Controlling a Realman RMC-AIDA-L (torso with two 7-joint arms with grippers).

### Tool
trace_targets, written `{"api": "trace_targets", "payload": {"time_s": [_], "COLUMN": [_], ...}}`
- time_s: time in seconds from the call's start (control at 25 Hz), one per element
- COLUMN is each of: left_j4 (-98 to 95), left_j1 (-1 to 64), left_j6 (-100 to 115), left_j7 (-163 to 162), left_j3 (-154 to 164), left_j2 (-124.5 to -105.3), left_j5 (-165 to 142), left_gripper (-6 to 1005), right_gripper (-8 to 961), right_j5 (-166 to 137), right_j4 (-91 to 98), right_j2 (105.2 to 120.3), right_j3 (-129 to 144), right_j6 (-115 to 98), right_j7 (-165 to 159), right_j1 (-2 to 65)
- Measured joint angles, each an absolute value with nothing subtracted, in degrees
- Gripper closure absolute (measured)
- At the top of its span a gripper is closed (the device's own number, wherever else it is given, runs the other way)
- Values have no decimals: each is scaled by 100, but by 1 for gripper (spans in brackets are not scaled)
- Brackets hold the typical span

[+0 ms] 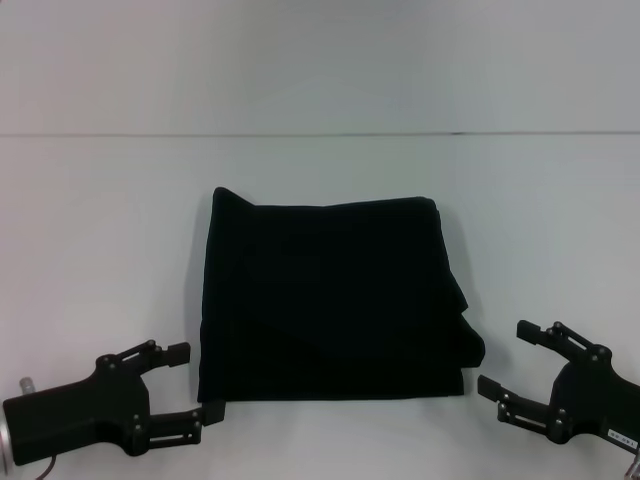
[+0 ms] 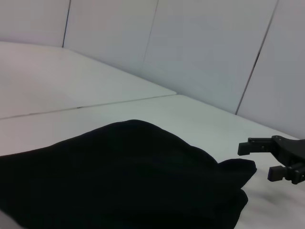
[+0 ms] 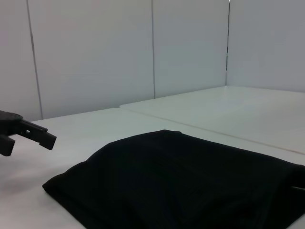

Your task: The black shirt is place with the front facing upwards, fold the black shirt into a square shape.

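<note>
On the white table [image 1: 100,250] the shirt [image 1: 330,300] lies folded, seemingly square, between the left gripper [image 1: 190,385] and right gripper [image 1: 505,358], both spread wide, neither touching it.

I can read no lettering anywhere; the black shirt [image 1: 335,300] lies folded with only plain dark fabric showing.

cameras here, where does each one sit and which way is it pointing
Head view: on the robot's head, looking forward and down at the table with the folded black shirt; left gripper and right gripper both show, open, at the near corners.
Left wrist view: low beside the shirt, looking across it; the right gripper shows beyond.
Right wrist view: low on the opposite side, facing across the shirt; the left gripper shows.
Shared: all three see the shirt.
</note>
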State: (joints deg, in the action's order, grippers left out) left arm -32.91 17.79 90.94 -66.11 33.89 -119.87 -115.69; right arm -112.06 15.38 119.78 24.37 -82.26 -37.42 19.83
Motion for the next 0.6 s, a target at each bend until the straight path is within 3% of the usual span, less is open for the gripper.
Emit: {"api": "trace_targets", "payload": {"time_s": [0.6], "left_j4": [-3292], "left_j1": [1817], "left_j6": [9023], "left_j7": [-6588], "left_j3": [3392], "left_j2": [-12012], "left_j5": [-11575], "left_gripper": [50], "right_gripper": [28], "right_j5": [-11211], "right_j4": [1538], "right_j2": [11991], "right_j3": [2487], "right_j6": [-8263], "right_j7": [-3735], "right_j1": [2072]}}
